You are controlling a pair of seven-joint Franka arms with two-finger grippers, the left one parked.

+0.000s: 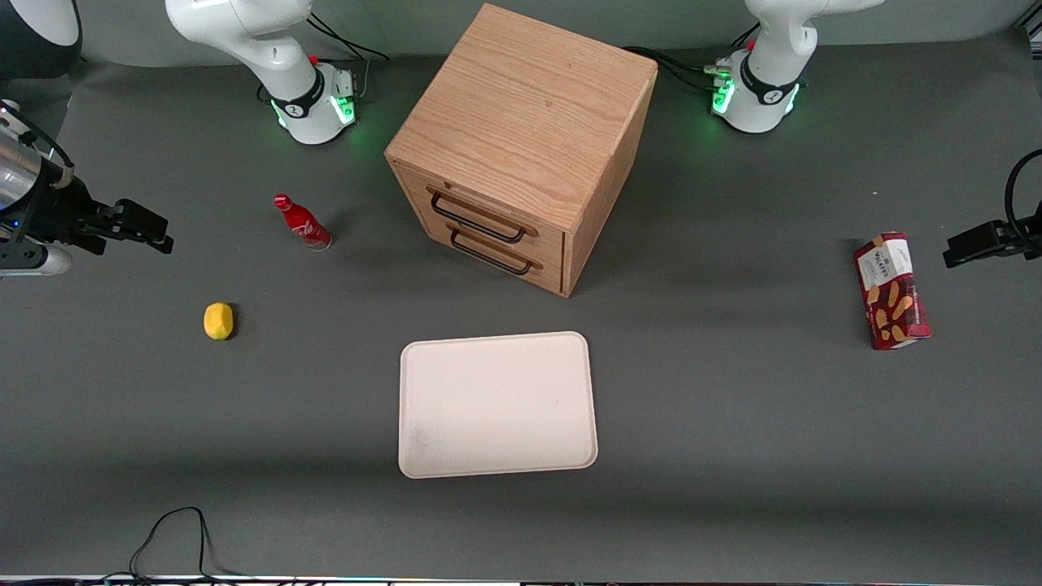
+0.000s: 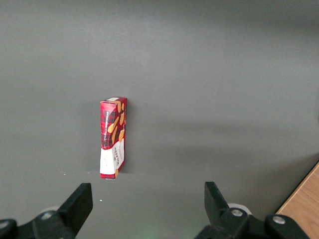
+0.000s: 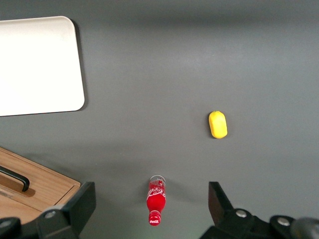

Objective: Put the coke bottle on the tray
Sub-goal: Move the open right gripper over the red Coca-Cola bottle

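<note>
The coke bottle (image 1: 302, 225) was red with a red cap and white script. The tray (image 1: 496, 404) was plain cream-white. A lemon (image 1: 218, 321) was yellow. The drawer cabinet (image 1: 521, 146) showed light oak grain with 2 black handles. A snack box (image 1: 890, 290) was dark red with tan biscuit pictures and a white label. The black gripper (image 3: 152, 204), fingers spread, hung above the grey table (image 1: 733, 448) near the bottle.
</note>
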